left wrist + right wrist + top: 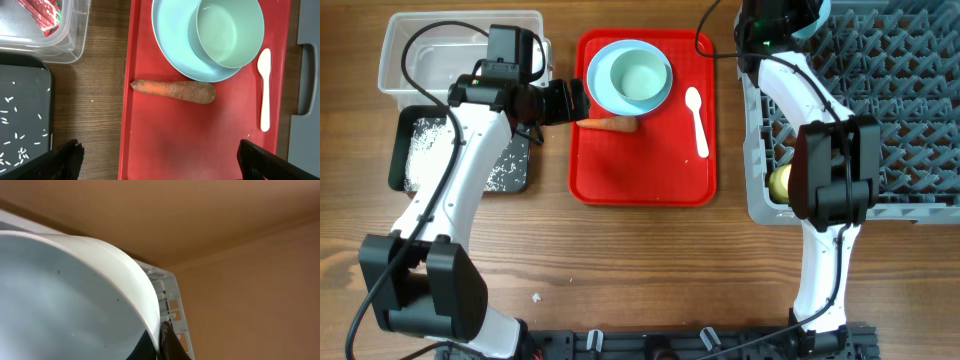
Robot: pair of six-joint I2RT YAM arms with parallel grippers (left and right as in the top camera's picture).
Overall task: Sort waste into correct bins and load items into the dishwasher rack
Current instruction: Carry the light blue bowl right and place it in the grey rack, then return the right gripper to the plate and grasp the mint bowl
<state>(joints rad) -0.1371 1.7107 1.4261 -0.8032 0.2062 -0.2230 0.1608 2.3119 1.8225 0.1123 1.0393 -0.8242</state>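
My left gripper point(576, 102) point(165, 162) hangs open over the left edge of the red serving tray point(640, 175). Just ahead of it lies the orange carrot point(611, 125) point(175, 91). A pale blue plate point(603, 80) point(172, 50) with a small bowl point(640, 78) point(227, 30) in it sits at the tray's far end. The white spoon point(697, 120) point(264, 90) lies to its right. My right gripper point(782, 22) point(162, 337) is shut on the rim of a second pale bowl point(65, 295) above the far left corner of the grey rack point(880, 100) point(170, 292). A yellow cup point(780, 183) lies in the rack.
At the far left stands a clear tub point(460, 45) point(75, 30) holding a red-and-white wrapper point(42, 15). In front of it is a black tray point(405, 140) point(25, 70) scattered with rice grains point(425, 150). A white crumb point(536, 296) lies on the wooden table.
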